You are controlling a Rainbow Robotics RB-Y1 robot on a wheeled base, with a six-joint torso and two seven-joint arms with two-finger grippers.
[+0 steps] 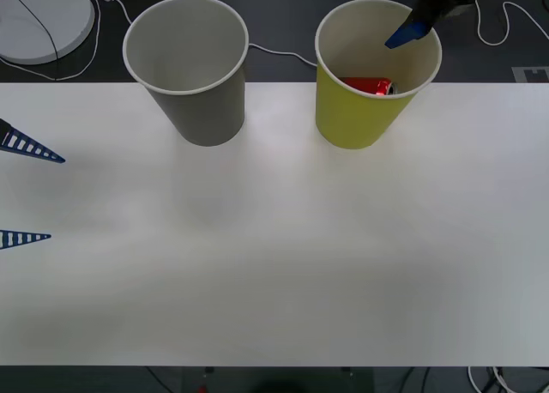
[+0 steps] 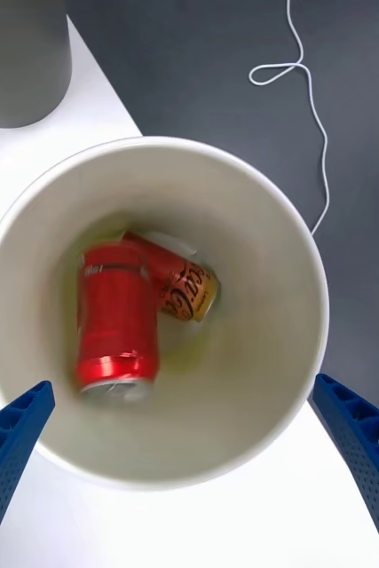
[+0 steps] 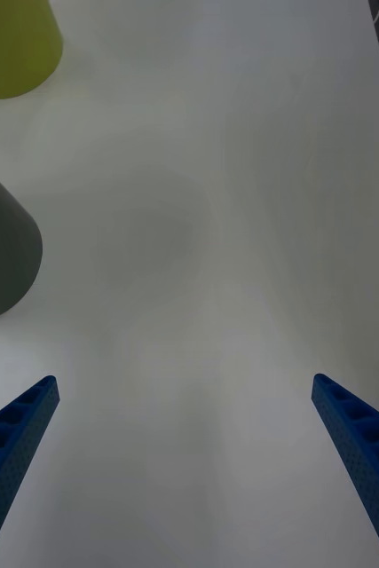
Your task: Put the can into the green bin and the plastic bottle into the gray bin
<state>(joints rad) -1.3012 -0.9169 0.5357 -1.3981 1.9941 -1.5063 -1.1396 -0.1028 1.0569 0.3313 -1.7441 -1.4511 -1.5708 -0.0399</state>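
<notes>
can [image 2: 114, 324] on its side at bottom of green bin [image 1: 347, 123], beside a second red-gold can | right gripper [image 2: 189, 461] above bin mouth, jaws wide, empty | can step looks done; next: find bottle for gray bin [image 1: 206, 110] | left gripper [image 1: 26, 191] left of gray bin, wide, empty

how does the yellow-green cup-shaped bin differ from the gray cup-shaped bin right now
The yellow-green cup-shaped bin holds red cans lying on their sides at its bottom; the gray cup-shaped bin looks empty inside. The green one stands on the robot's right with the open right gripper above its mouth; the gray one stands to its left with no gripper over it. Both are upright, tapered, white-rimmed and similar in size.
</notes>
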